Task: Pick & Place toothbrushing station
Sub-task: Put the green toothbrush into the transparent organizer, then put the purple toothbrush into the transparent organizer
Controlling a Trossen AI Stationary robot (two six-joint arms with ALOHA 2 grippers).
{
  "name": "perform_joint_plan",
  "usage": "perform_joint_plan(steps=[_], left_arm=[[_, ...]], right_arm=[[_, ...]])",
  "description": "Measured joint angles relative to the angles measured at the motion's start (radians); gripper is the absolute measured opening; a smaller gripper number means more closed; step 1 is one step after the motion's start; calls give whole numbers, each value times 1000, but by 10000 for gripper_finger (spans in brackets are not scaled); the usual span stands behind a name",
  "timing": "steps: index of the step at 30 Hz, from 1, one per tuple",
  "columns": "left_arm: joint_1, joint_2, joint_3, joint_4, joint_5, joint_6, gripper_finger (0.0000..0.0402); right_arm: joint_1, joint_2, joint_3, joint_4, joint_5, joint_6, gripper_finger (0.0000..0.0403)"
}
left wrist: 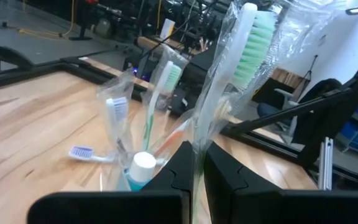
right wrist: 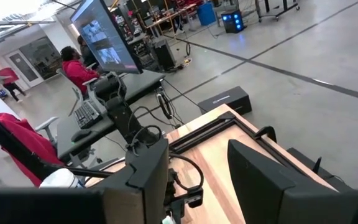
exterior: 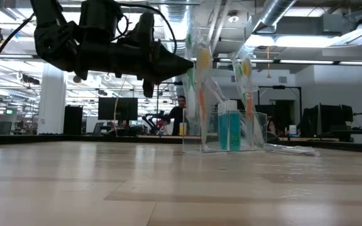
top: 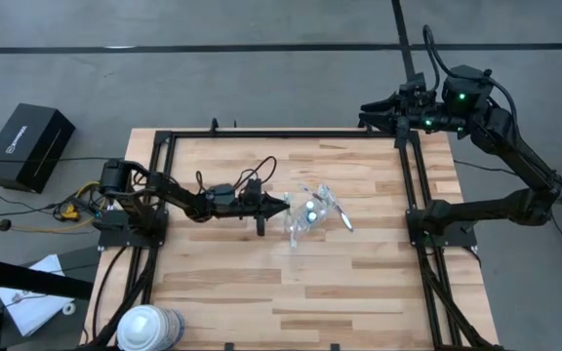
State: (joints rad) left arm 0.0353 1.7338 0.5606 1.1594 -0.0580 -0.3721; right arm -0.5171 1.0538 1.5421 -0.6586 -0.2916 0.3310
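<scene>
A: Item one, what cannot be read?

B: In the high view the cup (top: 303,216) and its contents blur into one pale glint at the middle of the table (top: 359,283); single brushes cannot be counted there. In the left wrist view the cup's rim and walls are hard to trace behind crinkled clear wrapping. A big roll (top: 149,327) is cut off at the table's near edge.

A: Item two, the station itself?

B: A small see-through cup, upright at the table's centre. Inside it stands a short blue tube (exterior: 229,129) with a white cap. Several thin toothbrushes rise from it in clear wrappers, leaning apart. One wrapped brush (top: 341,216) lies flat on the boards just beside the cup. Another, the tall green-bristled toothbrush (left wrist: 241,56), stands in its clear sleeve.

A: Item three, the pincers?

B: The left gripper (top: 279,207) is held well above the table just beside the cup, its fingers (left wrist: 225,180) pressed together on the wrapped handle of the green-bristled toothbrush. The right gripper (right wrist: 197,180) waits at the table's far right corner, well apart from the cup, its jaws parted and holding nothing.

A: Item four, surroundings?

B: A black box (top: 29,146) on the floor beside the table. Beyond, people sit at desks.
</scene>
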Motion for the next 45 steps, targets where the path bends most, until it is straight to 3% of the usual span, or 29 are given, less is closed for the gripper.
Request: perform_joint_plan(steps=[9, 14, 19, 37, 45], left_arm=[[-4, 90, 1, 20, 20, -27, 6], [-30, 217, 1, 187, 41, -85, 6], [-35, 253, 2, 241, 32, -108, 15], [-34, 237, 0, 234, 2, -105, 229], [-22, 237, 0, 235, -5, -117, 257]], right_arm=[[48, 0, 0, 0, 1, 2, 151], [62, 0, 0, 0, 1, 3, 148], [67, 0, 0, -2, 1, 3, 149], [67, 0, 0, -23, 1, 2, 144], [67, 0, 0, -23, 1, 1, 142]])
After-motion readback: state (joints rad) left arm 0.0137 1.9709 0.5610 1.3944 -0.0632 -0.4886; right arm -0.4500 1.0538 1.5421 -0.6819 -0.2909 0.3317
